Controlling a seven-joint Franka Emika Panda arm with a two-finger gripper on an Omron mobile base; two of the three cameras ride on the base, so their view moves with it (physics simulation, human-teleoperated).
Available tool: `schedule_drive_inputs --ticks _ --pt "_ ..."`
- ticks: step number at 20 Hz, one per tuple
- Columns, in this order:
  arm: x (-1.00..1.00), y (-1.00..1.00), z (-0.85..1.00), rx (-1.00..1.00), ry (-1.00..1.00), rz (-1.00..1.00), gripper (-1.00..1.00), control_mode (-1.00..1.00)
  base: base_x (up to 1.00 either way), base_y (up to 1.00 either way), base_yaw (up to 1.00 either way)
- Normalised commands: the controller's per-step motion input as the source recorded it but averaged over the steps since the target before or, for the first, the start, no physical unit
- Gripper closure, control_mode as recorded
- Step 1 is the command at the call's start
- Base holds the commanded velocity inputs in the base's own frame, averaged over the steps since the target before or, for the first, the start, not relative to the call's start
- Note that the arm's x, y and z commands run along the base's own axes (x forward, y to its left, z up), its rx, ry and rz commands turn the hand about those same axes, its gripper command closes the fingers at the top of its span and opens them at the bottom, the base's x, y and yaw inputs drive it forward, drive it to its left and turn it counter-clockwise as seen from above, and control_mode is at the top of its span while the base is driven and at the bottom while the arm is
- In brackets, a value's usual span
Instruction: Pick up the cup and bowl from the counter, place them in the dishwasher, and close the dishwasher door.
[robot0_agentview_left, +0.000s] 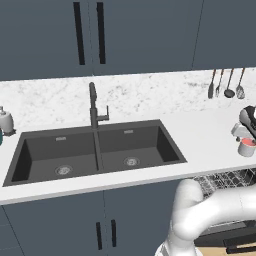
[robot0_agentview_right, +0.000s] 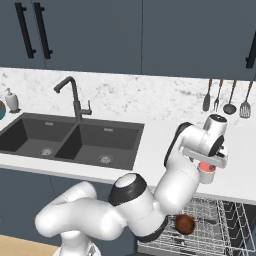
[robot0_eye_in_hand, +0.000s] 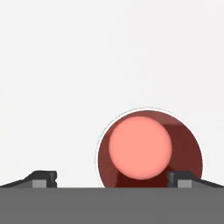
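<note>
On the counter (robot0_agentview_right: 240, 170) right of the sink (robot0_agentview_right: 70, 137), the cup (robot0_agentview_right: 205, 172) stands upright, the gripper (robot0_agentview_right: 207, 162) just above it. In the hand view the cup (robot0_eye_in_hand: 148, 148) sits off-centre, nearer one fingertip (robot0_eye_in_hand: 180, 178); fingers spread wide, gripping nothing. Bowl (robot0_agentview_right: 184, 224) lies in the dishwasher (robot0_agentview_right: 210, 235) rack, probably tilted.

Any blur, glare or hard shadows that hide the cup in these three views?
Left base view: sharp, evenly lit, no glare; the cup sits at the right edge, partly behind the gripper. Right base view: equally crisp, the gripper covers only part of the cup's top. Hand view: the counter is washed out to flat white, yet the cup reads clearly.
</note>
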Motion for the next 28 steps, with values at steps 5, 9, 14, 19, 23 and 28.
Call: schedule_drive_inputs --ticks 5,9,14,19,23,28 --pt "0.04 -0.04 0.00 0.00 0.00 0.00 -1.00 -1.00 0.00 0.00 0.00" --pt "0.00 0.00 -0.14 0.00 0.00 0.00 -1.00 -1.00 0.00 0.00 0.00" --pt "0.00 0.01 -0.34 0.00 0.00 0.00 -1.00 -1.00 0.00 0.00 0.00" --pt "0.00 0.05 -0.44 0.00 0.00 0.00 -1.00 -1.00 0.00 0.00 0.00" --pt "0.00 0.04 -0.24 0.00 0.00 0.00 -1.00 -1.00 0.00 0.00 0.00" --pt "0.00 0.00 -0.06 0.00 0.00 0.00 1.00 -1.00 0.00 0.00 0.00"
